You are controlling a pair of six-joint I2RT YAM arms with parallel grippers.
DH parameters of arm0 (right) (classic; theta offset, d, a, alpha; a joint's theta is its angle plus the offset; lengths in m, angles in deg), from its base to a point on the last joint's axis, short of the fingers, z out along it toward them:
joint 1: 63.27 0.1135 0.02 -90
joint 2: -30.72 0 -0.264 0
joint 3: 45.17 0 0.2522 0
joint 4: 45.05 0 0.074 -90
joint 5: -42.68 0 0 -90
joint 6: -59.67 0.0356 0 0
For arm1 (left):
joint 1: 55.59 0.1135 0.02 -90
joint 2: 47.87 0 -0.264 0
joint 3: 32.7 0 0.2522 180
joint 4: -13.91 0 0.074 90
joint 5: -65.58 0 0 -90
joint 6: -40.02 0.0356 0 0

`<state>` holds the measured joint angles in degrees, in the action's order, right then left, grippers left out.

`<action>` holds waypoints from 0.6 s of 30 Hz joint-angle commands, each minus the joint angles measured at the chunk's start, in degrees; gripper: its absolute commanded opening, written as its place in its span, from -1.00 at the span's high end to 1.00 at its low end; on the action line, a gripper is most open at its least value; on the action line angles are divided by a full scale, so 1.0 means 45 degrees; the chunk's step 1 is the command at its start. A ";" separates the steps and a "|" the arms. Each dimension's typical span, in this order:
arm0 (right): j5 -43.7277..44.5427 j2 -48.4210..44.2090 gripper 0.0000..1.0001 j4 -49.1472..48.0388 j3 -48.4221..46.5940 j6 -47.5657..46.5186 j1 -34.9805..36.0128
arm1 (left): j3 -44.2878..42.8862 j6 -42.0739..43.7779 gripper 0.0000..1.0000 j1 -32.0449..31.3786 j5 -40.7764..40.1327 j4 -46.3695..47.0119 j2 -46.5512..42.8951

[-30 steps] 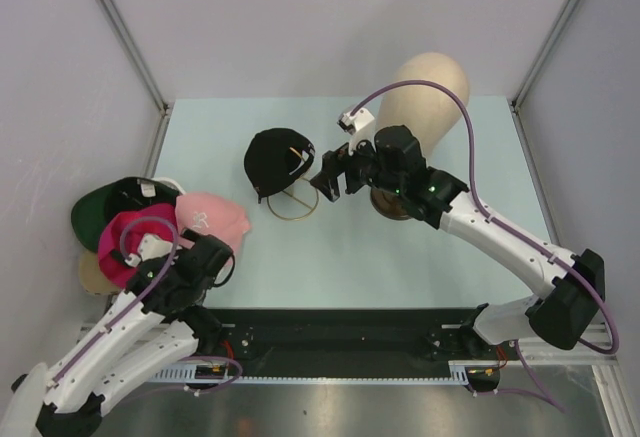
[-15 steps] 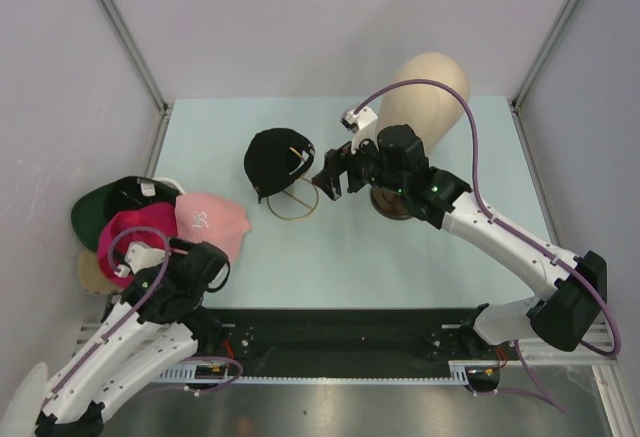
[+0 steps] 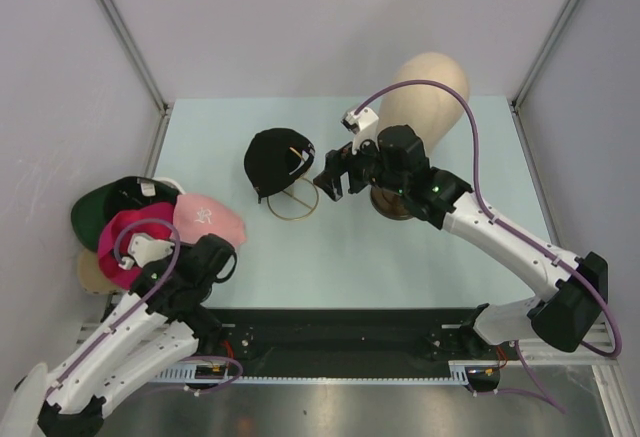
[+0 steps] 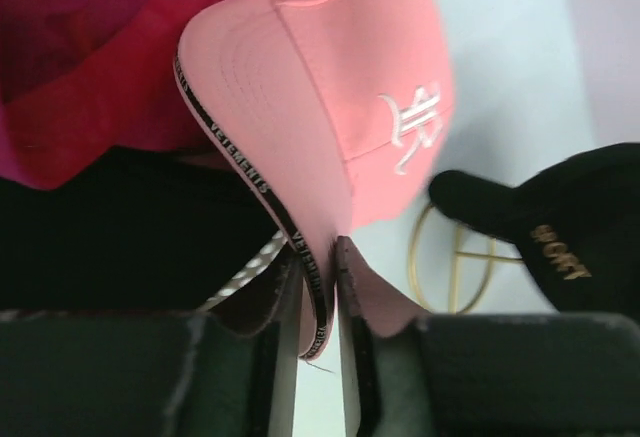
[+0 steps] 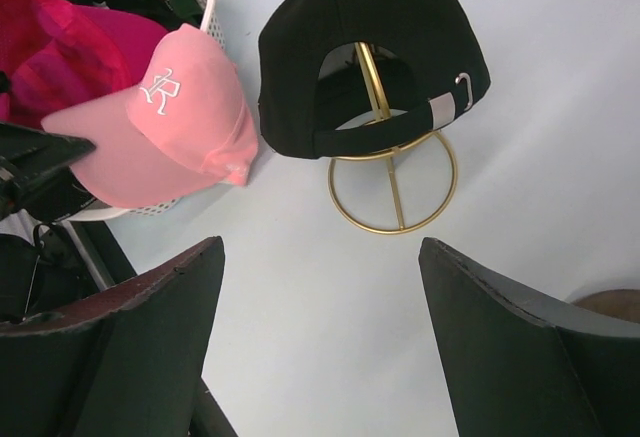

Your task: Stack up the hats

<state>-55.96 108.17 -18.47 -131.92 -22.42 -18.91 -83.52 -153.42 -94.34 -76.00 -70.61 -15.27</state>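
Left wrist view shows the left gripper (image 4: 318,257) with its two dark fingers pressed nearly together on the edge of the curved brim of the light pink cap (image 4: 330,87), so the brim is clamped between them. This cap is of smooth cotton-like fabric, with a white embroidered logo on the front and a black band with small white letters along the brim's edge. It lies at the left edge of the table (image 3: 400,257), near the near-left corner, and leans on the magenta cap (image 4: 90,57), which is of similar soft cloth. Behind them is the dark green cap (image 3: 90,212), and at the near left of the magenta cap is the tan cap (image 3: 90,275), all heaped in and over the white mesh basket (image 5: 205,2). The black cap (image 5: 370,27) sits near the middle of the table on a thin gold wire stand (image 5: 373,92) with a round ring base; its rounded crown and back strap face the right wrist camera. The right gripper (image 5: 320,252) hovers just beside this cap with its jaws wide apart and nothing between them. The smooth beige mannequin head (image 3: 430,87), egg-shaped, stands toward the far-right corner.
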 commanded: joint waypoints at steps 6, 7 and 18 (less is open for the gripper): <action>0.0397 -0.0473 -0.68 0.0119 -0.0361 -0.0174 -0.0053 | -0.2427 0.0718 0.99 0.0094 -0.2287 -0.0662 0.0237; 0.0417 -0.0492 -0.68 0.0139 -0.0420 -0.0232 -0.0072 | -0.2912 0.0972 0.99 0.0094 -0.2425 -0.0604 0.0217; 0.1099 -0.1097 -0.70 0.0569 -0.1221 -0.0506 -0.0794 | -0.7349 0.8955 0.99 0.0094 -0.4262 0.3686 0.1602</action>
<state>-53.62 106.94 -15.24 -133.45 -23.56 -20.61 -111.11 -132.43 -94.27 -89.33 -68.23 -10.95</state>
